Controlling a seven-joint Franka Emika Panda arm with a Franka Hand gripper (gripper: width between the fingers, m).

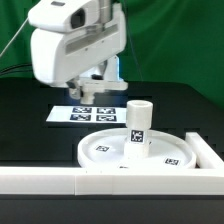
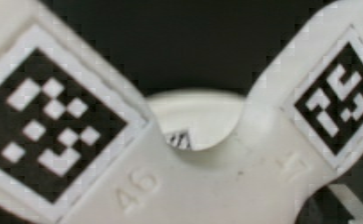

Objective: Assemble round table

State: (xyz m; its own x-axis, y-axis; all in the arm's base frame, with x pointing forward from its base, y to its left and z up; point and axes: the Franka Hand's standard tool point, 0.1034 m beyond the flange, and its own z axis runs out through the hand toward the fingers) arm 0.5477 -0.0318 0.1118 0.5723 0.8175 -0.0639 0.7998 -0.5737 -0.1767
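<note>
- Leg [image 1: 137, 126] upright on centre of round disc [image 1: 100, 150]; looks joined. Both on bench [image 1: 30, 125], well apart from tool [image 1: 90, 90].
- Left, by judgement: fit cross-shaped foot piece [image 2: 178, 180] onto leg.
- Foot piece held in tool.
- Fingers visible; clenched on foot piece.

The disc [image 1: 172, 150] and leg [image 1: 137, 116] are smooth white plastic (faintly glossy); table [image 1: 28, 122] matt black.
</note>
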